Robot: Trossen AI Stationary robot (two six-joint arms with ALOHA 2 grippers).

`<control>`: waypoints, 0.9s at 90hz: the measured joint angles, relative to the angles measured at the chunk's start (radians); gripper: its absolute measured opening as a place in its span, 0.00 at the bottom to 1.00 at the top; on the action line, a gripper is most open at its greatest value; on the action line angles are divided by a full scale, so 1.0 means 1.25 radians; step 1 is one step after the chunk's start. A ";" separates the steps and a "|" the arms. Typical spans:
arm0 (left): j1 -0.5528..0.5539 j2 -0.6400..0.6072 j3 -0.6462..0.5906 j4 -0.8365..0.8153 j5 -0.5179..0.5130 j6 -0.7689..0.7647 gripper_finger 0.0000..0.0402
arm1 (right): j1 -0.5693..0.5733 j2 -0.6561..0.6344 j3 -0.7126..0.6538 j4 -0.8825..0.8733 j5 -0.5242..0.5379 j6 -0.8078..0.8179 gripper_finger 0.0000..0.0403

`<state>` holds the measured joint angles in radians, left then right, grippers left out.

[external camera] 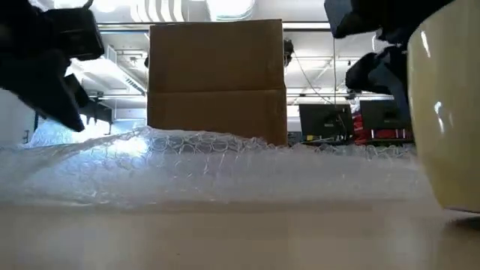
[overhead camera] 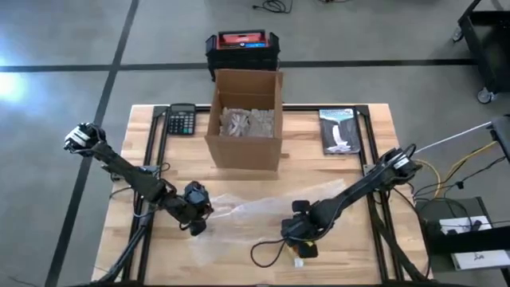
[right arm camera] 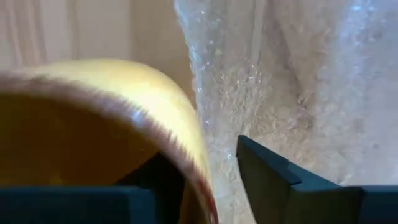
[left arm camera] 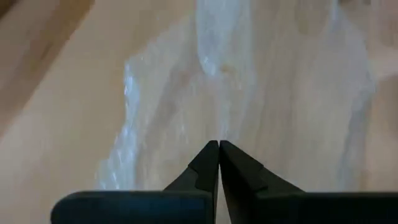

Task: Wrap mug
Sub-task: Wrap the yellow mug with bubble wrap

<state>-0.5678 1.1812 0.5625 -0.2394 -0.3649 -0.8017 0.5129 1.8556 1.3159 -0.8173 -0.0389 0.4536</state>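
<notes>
One open cardboard box [overhead camera: 245, 119] holds bubble wrap; right hand [right arm camera: 211, 180] clamps mug [right arm camera: 106, 124] rim.

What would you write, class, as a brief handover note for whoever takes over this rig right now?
Left gripper: shut, empty, over the bubble wrap's left part.
Right gripper: clamped on the yellow mug's rim, one finger inside, one outside, near the table's front edge.
Bubble wrap lies spread flat in front of the cardboard box.
Done: mug gripped.
Left: set mug on wrap, fold wrap around it.
</notes>
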 joint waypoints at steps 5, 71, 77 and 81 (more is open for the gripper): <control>0.016 0.000 0.000 0.018 -0.001 0.037 0.00 | 0.000 0.003 0.000 -0.001 -0.002 -0.005 0.12; 0.153 -0.001 0.000 0.044 0.014 0.217 0.00 | -0.150 0.068 0.242 -0.023 0.201 -0.211 0.01; 0.153 -0.001 0.000 0.045 0.028 0.215 0.00 | -0.165 0.092 0.242 -0.026 0.150 -0.211 0.01; 0.153 -0.001 0.000 0.043 0.037 0.213 0.00 | -0.170 0.106 0.241 -0.027 0.136 -0.211 0.01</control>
<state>-0.3763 1.1801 0.5625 -0.1850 -0.3183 -0.5349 0.3005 1.9883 1.6176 -0.8509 0.1308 0.1893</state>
